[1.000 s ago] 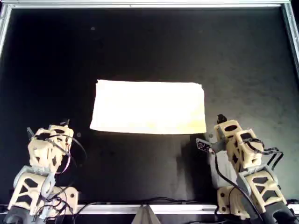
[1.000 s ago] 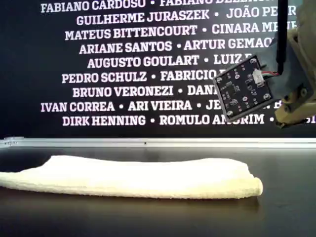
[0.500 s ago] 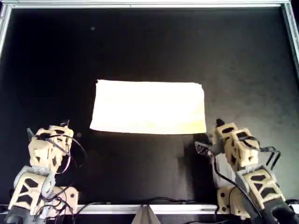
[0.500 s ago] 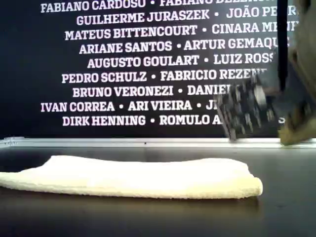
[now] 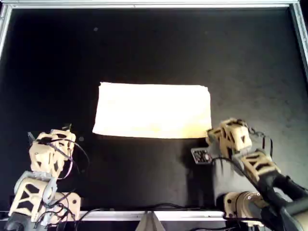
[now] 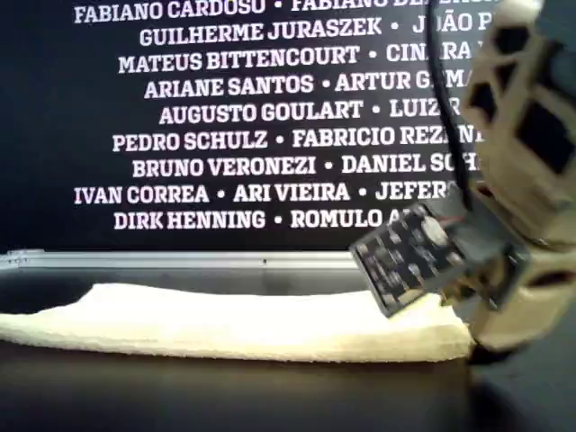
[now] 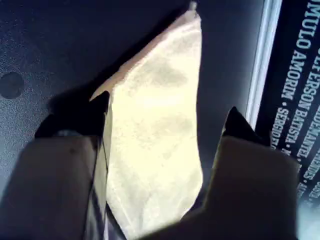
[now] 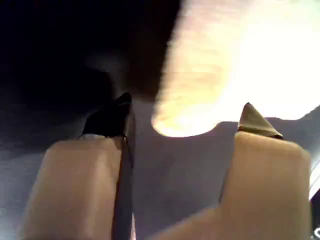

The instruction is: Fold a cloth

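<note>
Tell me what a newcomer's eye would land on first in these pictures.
First, the pale yellow rectangular cloth, lying flat mid-way across the black table in the overhead view. Next, the right gripper, fingers apart, close to the cloth's near corner at the overhead view's right. The left gripper, also open, sits back at the overhead view's lower left.

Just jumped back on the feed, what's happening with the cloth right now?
The cloth lies flat on the black table, apparently already folded into a rectangle. The right gripper is open and sits at the cloth's near corner on the overhead view's right, not gripping yet. The left gripper is open too, parked back from the cloth, holding nothing.
</note>
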Action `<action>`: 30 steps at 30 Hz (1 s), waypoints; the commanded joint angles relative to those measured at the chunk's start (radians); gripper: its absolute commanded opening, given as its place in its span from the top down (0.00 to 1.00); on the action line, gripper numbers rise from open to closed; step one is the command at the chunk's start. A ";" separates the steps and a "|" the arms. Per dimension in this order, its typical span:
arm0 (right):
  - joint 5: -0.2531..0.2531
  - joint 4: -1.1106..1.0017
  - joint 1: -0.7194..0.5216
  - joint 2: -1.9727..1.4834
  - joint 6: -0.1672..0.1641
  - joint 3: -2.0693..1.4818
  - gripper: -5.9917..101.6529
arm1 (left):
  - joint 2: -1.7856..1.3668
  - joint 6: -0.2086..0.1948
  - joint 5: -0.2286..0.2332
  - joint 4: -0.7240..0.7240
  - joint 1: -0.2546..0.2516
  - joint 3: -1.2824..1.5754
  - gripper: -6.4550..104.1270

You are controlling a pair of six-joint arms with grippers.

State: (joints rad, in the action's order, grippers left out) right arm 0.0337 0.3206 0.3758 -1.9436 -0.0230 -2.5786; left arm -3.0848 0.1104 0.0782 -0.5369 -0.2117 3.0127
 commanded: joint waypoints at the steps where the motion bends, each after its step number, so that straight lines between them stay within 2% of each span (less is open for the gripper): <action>1: -0.008 -0.043 0.002 0.026 0.002 0.120 0.17 | -0.014 0.002 0.009 0.003 0.025 -0.011 0.22; 10: -0.009 -0.043 0.003 0.233 0.002 0.244 0.17 | -0.014 0.002 0.009 0.003 0.025 -0.011 0.22; 19: -0.009 -0.043 0.005 0.261 0.002 0.264 0.20 | -0.014 0.002 0.009 0.003 0.025 -0.011 0.22; 22: -0.009 -0.043 0.006 0.252 0.002 0.259 0.31 | -0.014 0.002 0.009 0.003 0.025 -0.011 0.22; 30: -0.009 -0.044 0.005 0.242 0.002 0.267 0.77 | -0.014 0.002 0.009 0.003 0.025 -0.011 0.22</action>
State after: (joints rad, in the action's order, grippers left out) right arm 0.0307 0.3206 0.3743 -1.6736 -0.0230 -2.3547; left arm -3.0848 0.1104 0.0782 -0.5369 -0.2117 3.0127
